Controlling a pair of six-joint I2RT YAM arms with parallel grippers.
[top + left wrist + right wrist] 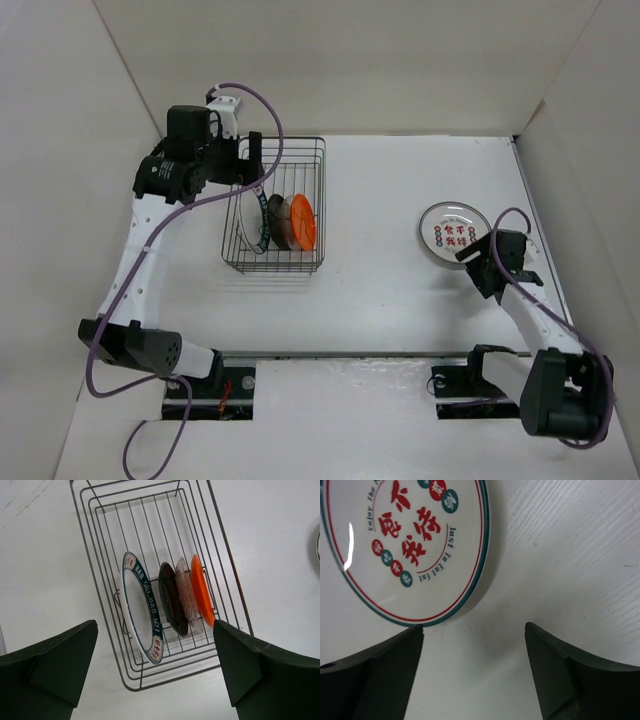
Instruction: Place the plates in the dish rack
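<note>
The dish rack point(300, 152) stands at the left of the table, and in the left wrist view the dish rack point(235, 587) holds several plates on edge: the teal-rimmed white one point(142, 607), the black one point(172, 600), the clear one point(187, 597) and the orange one point(202, 587). My left gripper point(155, 626) hangs open above the rack with nothing in it. The plate with red and green characters point(452, 230) lies flat at the right. My right gripper point(474, 626) is open just beside its near rim point(405, 545), with one fingertip point(417, 630) at the edge.
White walls enclose the table on the left, back and right. The left arm point(140, 240) arches over the table's left side. Both arm bases point(215, 385) sit at the near edge.
</note>
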